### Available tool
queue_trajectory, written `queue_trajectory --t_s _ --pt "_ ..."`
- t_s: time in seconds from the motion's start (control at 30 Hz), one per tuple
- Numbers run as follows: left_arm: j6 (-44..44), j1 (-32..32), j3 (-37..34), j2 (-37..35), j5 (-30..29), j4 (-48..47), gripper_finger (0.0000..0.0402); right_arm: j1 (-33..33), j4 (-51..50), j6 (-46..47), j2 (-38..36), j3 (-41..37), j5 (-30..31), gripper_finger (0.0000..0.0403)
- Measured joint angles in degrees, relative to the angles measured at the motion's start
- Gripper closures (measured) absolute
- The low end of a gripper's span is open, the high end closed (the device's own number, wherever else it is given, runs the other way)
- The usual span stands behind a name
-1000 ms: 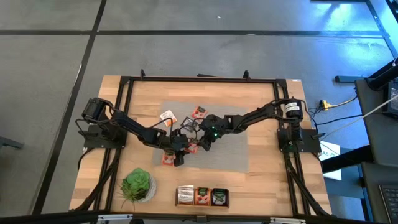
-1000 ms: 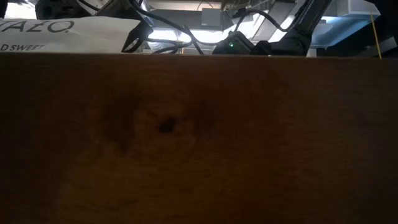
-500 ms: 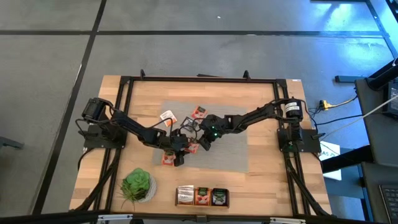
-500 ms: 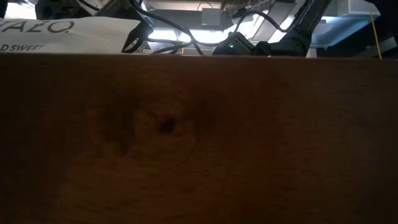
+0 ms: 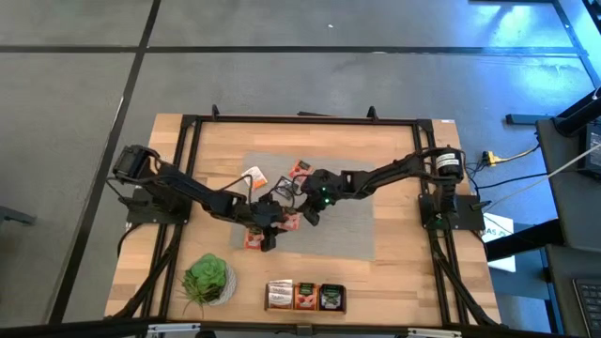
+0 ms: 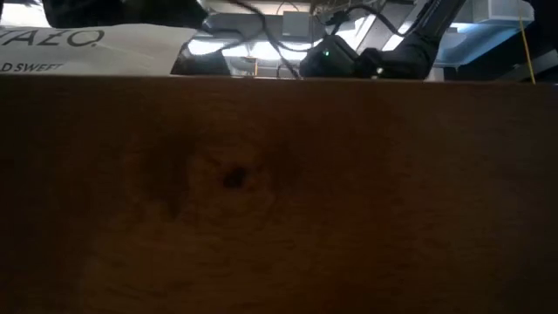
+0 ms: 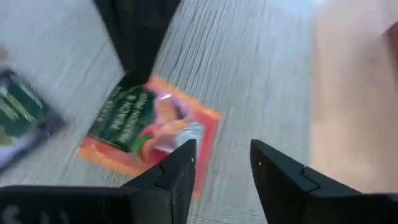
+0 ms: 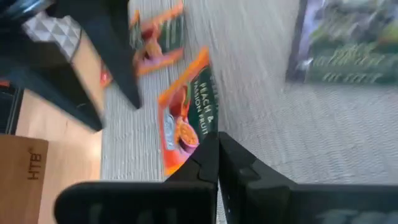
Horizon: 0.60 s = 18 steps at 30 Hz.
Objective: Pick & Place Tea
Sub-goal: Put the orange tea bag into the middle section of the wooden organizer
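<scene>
Several small tea sachets lie on the grey mat (image 5: pixel 347 230) at the table's middle. My right gripper (image 5: pixel 302 216) is shut on an orange peach sachet (image 8: pixel 186 118). In the left wrist view that sachet (image 7: pixel 149 134) shows with the right gripper's dark fingers (image 7: pixel 134 56) at its far corner. My left gripper (image 7: pixel 222 168) stands open just left of it and low over the mat, one finger in front of the sachet's near corner. I cannot tell whether it touches. My right gripper pinches the orange sachet by one corner (image 8: pixel 204 138) between its two shut fingers. The fingers slant down at it from the table's right side. The rest of the sachet reaches away from the fingers toward my left gripper. Whether it is clear of the mat cannot be told.
More sachets lie on the mat at its far left (image 5: pixel 254 176), far middle (image 5: pixel 300 169) and near left (image 5: pixel 252 241), and a dark one (image 8: pixel 342 43) beside the held one. A wooden box (image 5: pixel 305 297) of sachets and a potted plant (image 5: pixel 207 279) stand near the front edge.
My right gripper has risen a little and drawn slightly toward the far edge. My left arm has risen slightly.
</scene>
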Motion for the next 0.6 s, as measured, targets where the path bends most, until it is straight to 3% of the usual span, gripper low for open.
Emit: queue_trajectory --t_s 0.3,0.6 --pt "5.48 -1.91 0.06 -11.06 0.02 -3.64 0.0254 2.37 -4.8 -4.49 -9.79 0.04 0.99 0.04" --pt "7.09 -1.91 0.11 -20.95 0.01 -5.17 0.0258 18.43 -10.12 -4.06 -19.79 0.04 9.57 0.0401"
